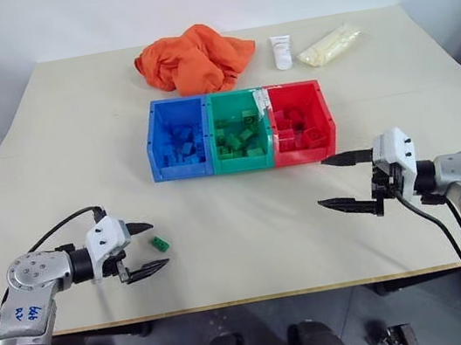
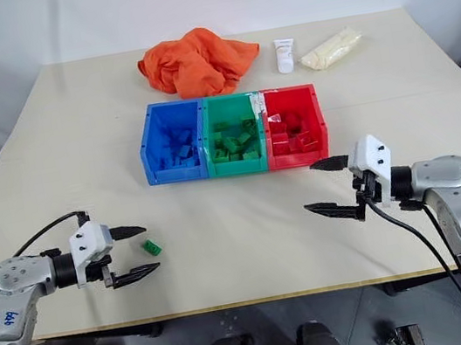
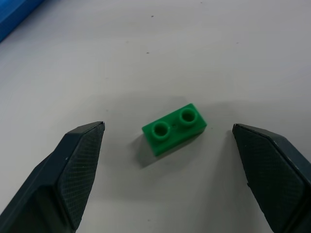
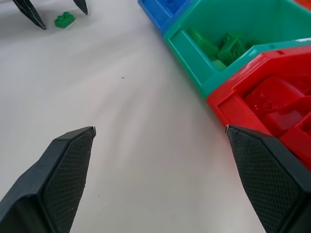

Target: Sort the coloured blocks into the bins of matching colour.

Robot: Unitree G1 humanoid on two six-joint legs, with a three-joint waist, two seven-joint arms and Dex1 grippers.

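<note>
**A:** On the table [image 1: 252, 248], near edge, left side: 1 green brick [image 1: 160, 244], 2 studs, lying flat, studs up. Left gripper [image 1: 149, 247] sits right at it, fingers spread wide, brick between the tips. No contact on either side per the wrist view.

**B:** Right gripper?

**A:** Right gripper [image 1: 333, 180] hangs just in front of the red bin [image 1: 299, 123], near its front corner. Fingers spread, holding nothing.

**B:** Bins?

**A:** 3 tubs joined in a row, mid-table: blue bin [image 1: 177, 139] on the left, green bin [image 1: 240, 131] in the middle, red on the right. Each holds bricks of its own colour. Can't count them.

**B:** Anything else on the table?

**A:** Far edge, behind the bins: crumpled orange cloth [image 1: 194, 57], white tube [image 1: 282, 51] standing beside it, then a clear bag [image 1: 329, 44] of pale yellow stuff. All well apart from both grippers.

**B:** Loose bricks besides that green one?

**A:** None seen.
</note>
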